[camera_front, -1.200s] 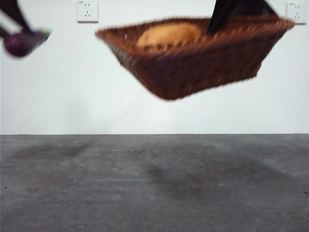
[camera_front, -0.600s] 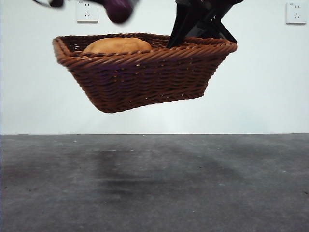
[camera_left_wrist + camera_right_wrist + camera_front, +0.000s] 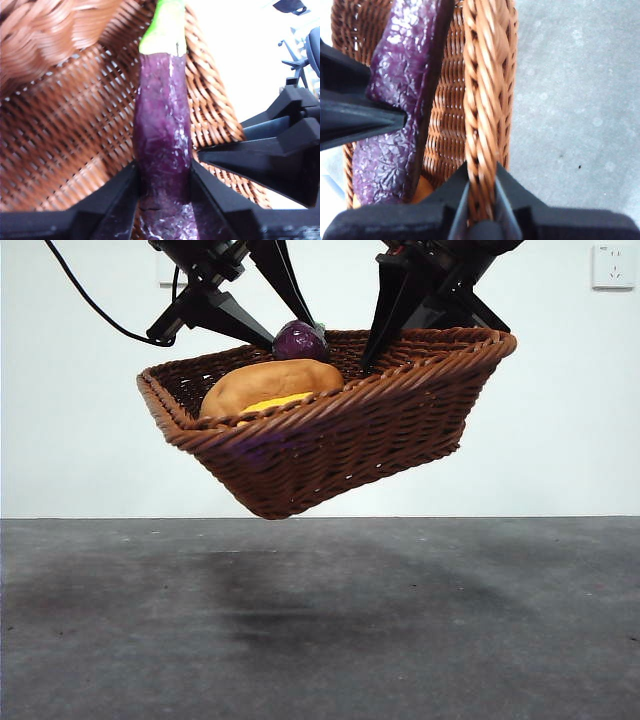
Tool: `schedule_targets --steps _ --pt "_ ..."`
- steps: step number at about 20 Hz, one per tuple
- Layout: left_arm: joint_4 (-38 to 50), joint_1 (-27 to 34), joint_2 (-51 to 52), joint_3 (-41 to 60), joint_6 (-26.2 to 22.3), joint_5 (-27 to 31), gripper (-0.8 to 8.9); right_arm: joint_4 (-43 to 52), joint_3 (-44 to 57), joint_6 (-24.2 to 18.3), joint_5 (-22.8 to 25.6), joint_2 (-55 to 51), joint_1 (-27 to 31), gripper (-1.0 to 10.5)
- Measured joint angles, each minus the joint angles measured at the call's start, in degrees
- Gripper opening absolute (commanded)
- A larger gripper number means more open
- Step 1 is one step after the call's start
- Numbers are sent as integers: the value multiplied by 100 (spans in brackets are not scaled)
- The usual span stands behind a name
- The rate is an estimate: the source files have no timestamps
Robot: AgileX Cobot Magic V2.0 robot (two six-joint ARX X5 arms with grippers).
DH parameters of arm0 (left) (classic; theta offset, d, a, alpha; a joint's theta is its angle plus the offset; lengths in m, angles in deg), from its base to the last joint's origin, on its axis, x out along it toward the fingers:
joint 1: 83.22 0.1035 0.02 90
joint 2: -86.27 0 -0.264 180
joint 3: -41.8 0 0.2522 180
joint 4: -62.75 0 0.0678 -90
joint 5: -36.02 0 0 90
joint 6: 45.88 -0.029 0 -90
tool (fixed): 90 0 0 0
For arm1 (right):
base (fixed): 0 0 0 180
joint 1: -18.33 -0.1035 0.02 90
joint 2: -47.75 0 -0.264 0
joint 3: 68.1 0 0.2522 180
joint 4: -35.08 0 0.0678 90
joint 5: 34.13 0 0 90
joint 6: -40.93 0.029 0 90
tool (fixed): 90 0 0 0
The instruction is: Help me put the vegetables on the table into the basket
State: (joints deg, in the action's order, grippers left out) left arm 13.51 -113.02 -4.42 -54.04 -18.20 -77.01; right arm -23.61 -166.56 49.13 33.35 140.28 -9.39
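Basket (image 3: 330, 445) is off the table (image 3: 320, 620), hanging tilted in the air with its near-left corner lower and its right end higher in the front view. The right gripper (image 3: 481, 187) carries it: its two black jaws are closed on the braided rim (image 3: 482, 100), one jaw inside the wall and one outside, so the rim runs straight away from between the jaws. In the front view this gripper (image 3: 385, 350) comes down from above onto the far right part of the rim.

Inside the basket, below and to the side of the right gripper, lies the orange-brown tuber (image 3: 270, 385), with a strip of the yellow corn-like piece (image 3: 275, 401) showing just under it against the near wall. Both rest on the basket floor.

The left gripper (image 3: 165, 185) is clamped on a purple eggplant (image 3: 162, 125), which sticks out lengthwise from between the jaws; its green stem end (image 3: 162, 27) is the far tip. In the front view this gripper (image 3: 290, 335) reaches in from the upper left, and the eggplant (image 3: 300, 341) sits at jaw level just above the rim line, over the basket interior and close behind the tuber. The right wrist view shows the eggplant (image 3: 402, 100) alongside the inner wall, just beside the right gripper, with one left-gripper jaw pressed on its flank.
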Motion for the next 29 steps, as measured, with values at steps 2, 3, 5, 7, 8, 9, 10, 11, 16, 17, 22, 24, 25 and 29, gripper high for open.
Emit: schedule_targets --steps 2,3,5,7,8,9,10,11,16,17,22,24,25,29 --pt "-90 2 -4 -4 61 -31 10 -4 0 -35 -9 0 -7 -12" --pt "-114 11 -7 -4 94 -157 11 -26 0 -79 -13 0 -7 -12" --pt "-164 22 -7 -4 122 -468 130 -68 0 -175 2 0 2 -12" --pt "-264 22 -7 -4 133 -575 165 -92 0 -267 -7 0 59 -12" --pt "-354 20 -7 -4 133 -651 165 -92 0 -330 -42 0 105 -12" --pt "-426 20 -7 -4 133 -741 165 -87 0 -354 -92 0 170 -12" --pt "-450 20 -7 -4 136 -767 165 -81 0 -354 -177 0 254 -12" --pt "-426 11 -7 -4 136 -772 165 -96 0 -372 -199 0 297 -12" --pt "-273 9 -7 -4 267 -761 426 -214 0 -450 -494 0 330 -12" --pt "-275 9 -9 -9 291 -761 426 -219 0 -468 -518 0 330 -12" --pt "-249 4 -17 -79 304 -1003 425 -468 0 -612 -501 0 326 -12" --pt "-341 22 -17 -293 275 -1014 421 -503 0 -649 -501 0 334 -12" --pt "-428 42 -15 -461 216 -1016 415 -529 0 -658 -503 0 356 -12" --pt "-1353 168 101 -1016 -365 -570 406 -555 0 -658 -514 0 415 -12"
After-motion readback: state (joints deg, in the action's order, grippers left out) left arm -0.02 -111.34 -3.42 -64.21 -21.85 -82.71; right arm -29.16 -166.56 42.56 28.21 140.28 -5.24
